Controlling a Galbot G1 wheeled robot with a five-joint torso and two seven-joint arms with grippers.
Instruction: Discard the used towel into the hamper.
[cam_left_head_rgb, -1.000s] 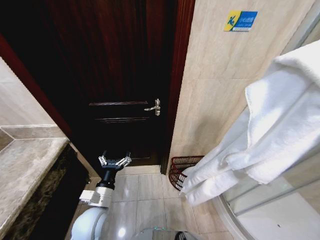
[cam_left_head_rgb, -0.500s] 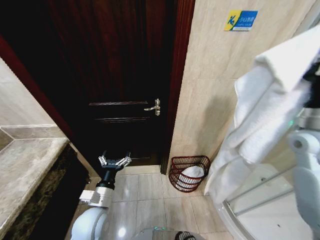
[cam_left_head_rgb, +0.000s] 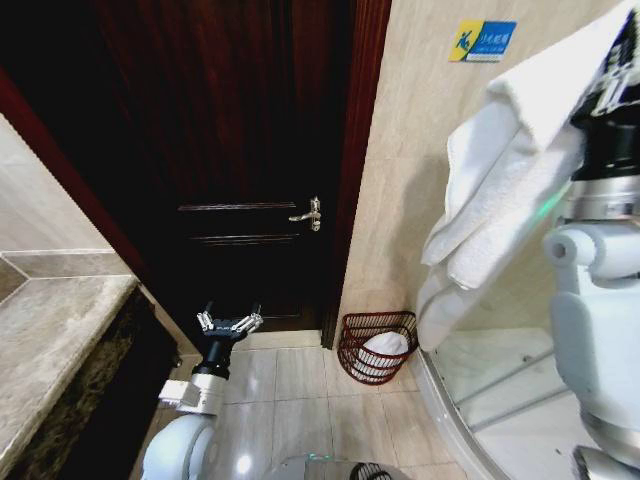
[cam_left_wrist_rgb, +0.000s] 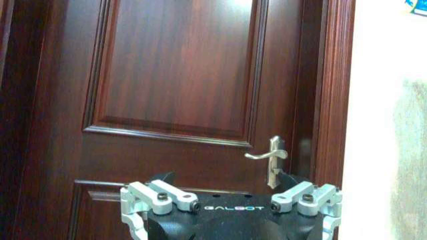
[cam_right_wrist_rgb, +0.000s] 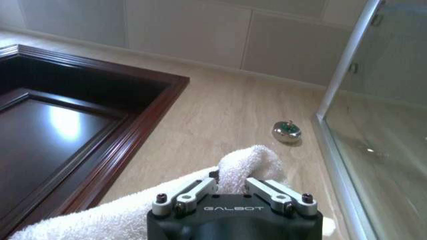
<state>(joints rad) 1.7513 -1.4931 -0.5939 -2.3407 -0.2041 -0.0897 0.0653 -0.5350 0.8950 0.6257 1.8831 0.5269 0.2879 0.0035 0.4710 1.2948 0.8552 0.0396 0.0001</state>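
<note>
The right gripper (cam_right_wrist_rgb: 233, 192) is clamping the white towel (cam_left_head_rgb: 505, 160), dangling it high above and just right of the hamper (cam_left_head_rgb: 378, 345), which is sitting on the floor right of the door (cam_left_head_rgb: 230, 150). The left gripper (cam_left_head_rgb: 229, 322) is hovering low before the door, fingers spread.

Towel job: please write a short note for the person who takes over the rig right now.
Right gripper: shut on the towel, held high at the right, by the shower glass. The towel hangs down with its lower end above and to the right of the hamper.
Left gripper: open, empty, low in front of the door.
Hamper: on the floor against the wall, right of the door; something white already lies in it.
Done: towel is gripped and lifted.
Left: bring it over the hamper and release.
</note>
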